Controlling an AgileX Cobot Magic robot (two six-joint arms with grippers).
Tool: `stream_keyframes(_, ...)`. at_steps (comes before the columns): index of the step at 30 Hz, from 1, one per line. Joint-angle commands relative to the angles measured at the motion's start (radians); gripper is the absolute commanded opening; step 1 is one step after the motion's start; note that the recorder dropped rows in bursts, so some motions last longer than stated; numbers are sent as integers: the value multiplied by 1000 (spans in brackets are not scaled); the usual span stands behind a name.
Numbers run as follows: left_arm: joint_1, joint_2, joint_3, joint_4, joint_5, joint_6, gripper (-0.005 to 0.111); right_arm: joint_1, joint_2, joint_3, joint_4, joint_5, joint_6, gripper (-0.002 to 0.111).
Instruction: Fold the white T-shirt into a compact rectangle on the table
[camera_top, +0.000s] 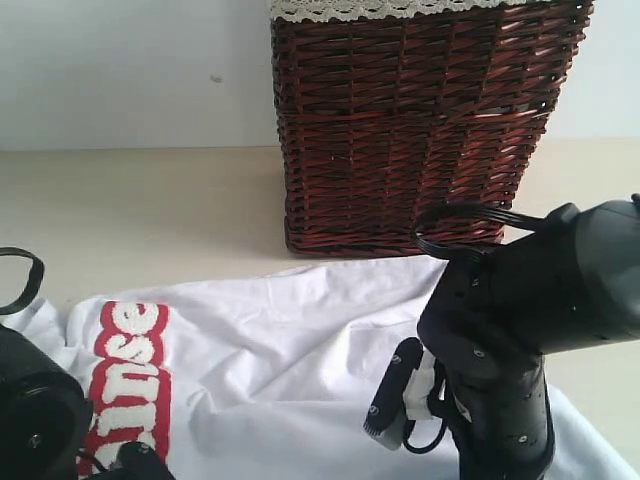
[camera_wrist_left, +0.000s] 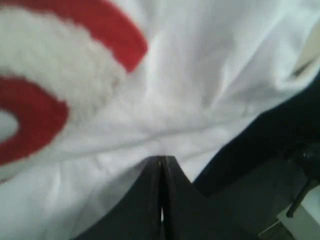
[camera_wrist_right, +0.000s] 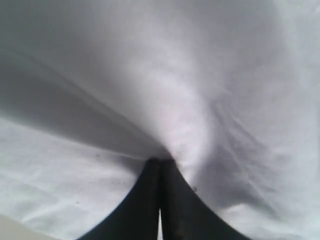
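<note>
Pinching the white shirt (camera_wrist_left: 210, 75), the left pincer (camera_wrist_left: 160, 162) is pressed together near the red lettering (camera_wrist_left: 45, 107); the right pincer (camera_wrist_right: 161, 162) likewise nips plain cloth.

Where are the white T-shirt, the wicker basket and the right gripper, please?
white T-shirt (camera_top: 290, 340): exterior view, plain cloth beside the lettering.
wicker basket (camera_top: 420, 130): exterior view, woven front wall.
right gripper (camera_wrist_right: 160, 161): right wrist view, shut tips pinching cloth.

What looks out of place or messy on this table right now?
Nothing is spilled or damaged. The white T-shirt lies rumpled on the table in front of the upright wicker basket. Its creases gather where the left gripper and right gripper are each shut on the cloth.
</note>
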Motion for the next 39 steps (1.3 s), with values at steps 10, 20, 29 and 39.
stream_keyframes(10,-3,-143,-66,207,-4,-149,0,-3,-21,9,543,148,-604,0)
stream_keyframes(20,200,-169,-72,528,-178,-509,0,-3,-110,-64,470,104,-547,0)
stream_keyframes(29,534,20,-72,512,-171,-510,0,-18,-158,-47,-90,-71,34,0)
stream_keyframes(39,614,206,-128,513,-80,-487,0,-156,-167,-77,-163,-74,226,0)
